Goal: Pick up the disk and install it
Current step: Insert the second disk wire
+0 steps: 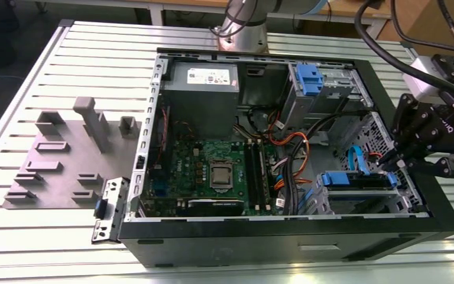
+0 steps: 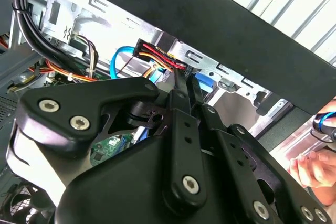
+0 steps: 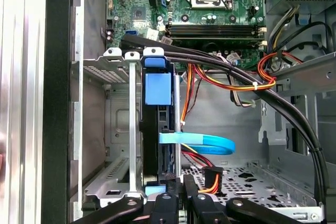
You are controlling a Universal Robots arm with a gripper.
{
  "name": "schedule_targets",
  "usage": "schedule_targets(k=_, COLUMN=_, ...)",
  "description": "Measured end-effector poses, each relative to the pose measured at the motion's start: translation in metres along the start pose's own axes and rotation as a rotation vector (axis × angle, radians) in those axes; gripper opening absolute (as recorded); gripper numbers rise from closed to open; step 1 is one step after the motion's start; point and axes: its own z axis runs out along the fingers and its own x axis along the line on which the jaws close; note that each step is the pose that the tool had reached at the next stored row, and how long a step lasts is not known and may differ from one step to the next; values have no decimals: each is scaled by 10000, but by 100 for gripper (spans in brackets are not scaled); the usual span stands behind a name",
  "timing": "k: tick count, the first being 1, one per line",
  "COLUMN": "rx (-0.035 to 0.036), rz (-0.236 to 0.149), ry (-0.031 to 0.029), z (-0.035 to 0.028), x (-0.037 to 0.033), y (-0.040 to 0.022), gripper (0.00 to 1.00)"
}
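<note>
Slatted metal table (image 1: 45,248), open PC case (image 1: 290,236) on it, grey fixture block (image 1: 54,171) beside, small bracket (image 1: 110,210) w/ it

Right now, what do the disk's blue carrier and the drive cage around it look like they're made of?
The disk's blue carrier looks like moulded plastic: evenly coloured, matte, with soft rounded edges. The drive cage looks like bare sheet metal, probably steel: dull silver-grey, thin folded walls, punched holes. The gripper sits at the carrier's near end.

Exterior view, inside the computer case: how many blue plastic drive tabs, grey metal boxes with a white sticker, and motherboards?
Blue plastic drive tabs: 2
Grey metal box with white sticker: 1
Motherboard: 1
Total: 4
</note>
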Motion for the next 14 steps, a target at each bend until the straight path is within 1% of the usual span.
schedule_targets(k=3, rx=27, rz=-2, ry=-14, z=-24, x=-1, y=26, gripper=16)
schedule_targets(k=5, rx=69, rz=-4, ry=-24, z=-29, x=0, y=67, gripper=16)
schedule_targets(k=9, rx=238, rz=-9, ry=-31, z=-18, x=7, y=238, gripper=16)
schedule_targets(k=10, rx=264, rz=-9, ry=-32, z=-16, x=8, y=266, gripper=16)
schedule_targets(k=11, rx=276, rz=-9, ry=-32, z=-16, x=8, y=278, gripper=16)
schedule_targets(k=14, rx=280, rz=-10, ry=-30, z=-30, x=8, y=281, gripper=16)
